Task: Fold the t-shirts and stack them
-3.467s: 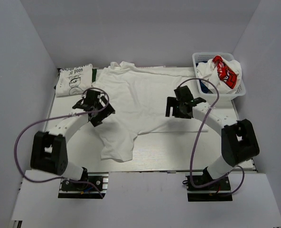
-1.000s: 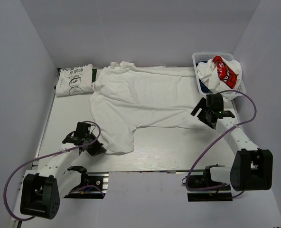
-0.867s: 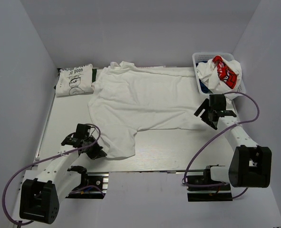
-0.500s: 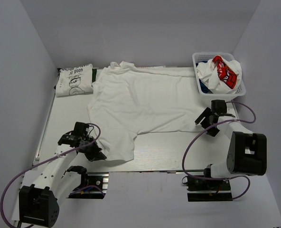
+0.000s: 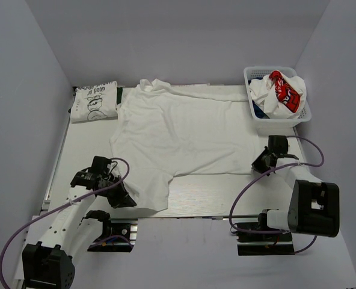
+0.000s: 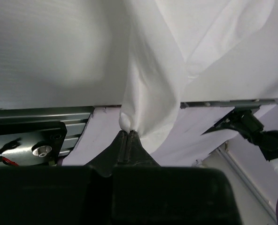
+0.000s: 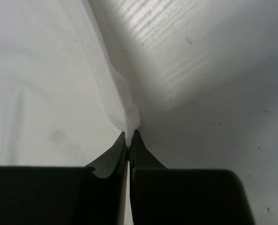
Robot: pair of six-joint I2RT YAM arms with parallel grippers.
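A plain white t-shirt (image 5: 184, 129) lies spread over the table, its near left corner hanging down by the front edge. My left gripper (image 5: 122, 200) is shut on that corner of the white t-shirt (image 6: 148, 89), pinched between its tips (image 6: 128, 133). My right gripper (image 5: 259, 167) is shut on the shirt's near right hem (image 7: 125, 112), the cloth caught between its tips (image 7: 129, 136). A folded white t-shirt with a black line drawing (image 5: 95, 101) lies at the far left corner. More t-shirts, one with a red patch (image 5: 284, 90), fill the basket.
The white lattice basket (image 5: 302, 113) stands at the far right corner, close behind my right arm. A bare strip of table (image 5: 217, 189) runs between the two grippers along the front edge. White walls close in the table on three sides.
My right gripper has come down to the shirt's near right hem and shut on it. My left gripper has drawn its corner of the shirt nearer the front edge.
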